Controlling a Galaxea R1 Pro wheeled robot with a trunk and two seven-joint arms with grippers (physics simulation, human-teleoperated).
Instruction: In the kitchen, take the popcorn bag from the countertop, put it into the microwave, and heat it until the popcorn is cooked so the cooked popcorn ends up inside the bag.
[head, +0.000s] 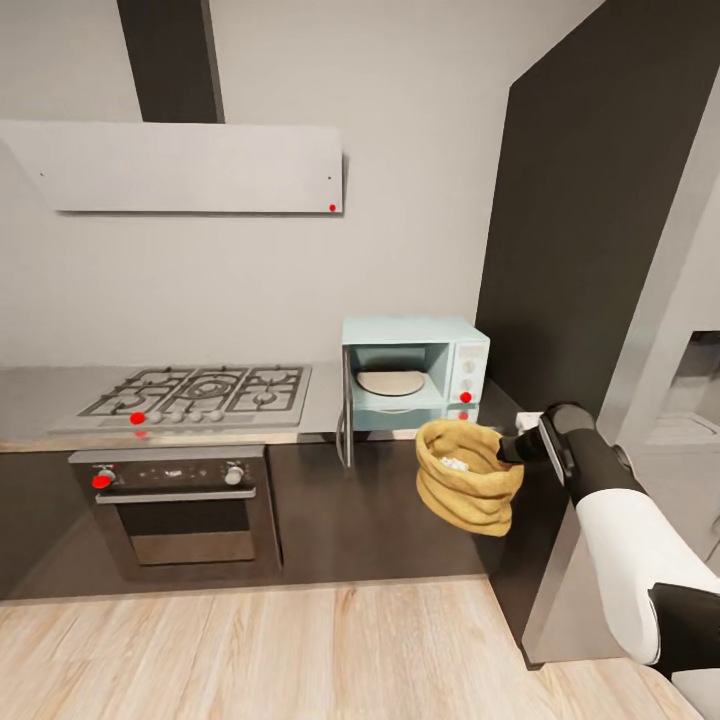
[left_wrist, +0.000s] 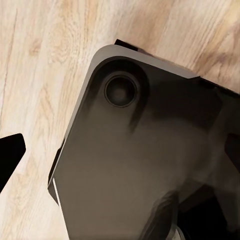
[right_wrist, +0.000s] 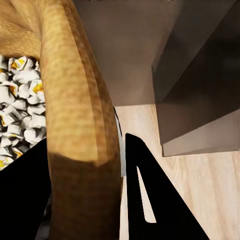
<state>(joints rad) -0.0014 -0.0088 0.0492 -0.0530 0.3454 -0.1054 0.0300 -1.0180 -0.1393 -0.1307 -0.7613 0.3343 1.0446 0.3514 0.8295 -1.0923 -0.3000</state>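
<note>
Popcorn bag hangs off the right hand, fingers clamped on its tan rim, mouth up, whitish popcorn showing inside. It's clear of the desk, out over the floor. Up and beyond the hand sits the microwave, door swung open, cavity facing us. My call: lift and push forward. Left hand's state, cannot tell.
</note>
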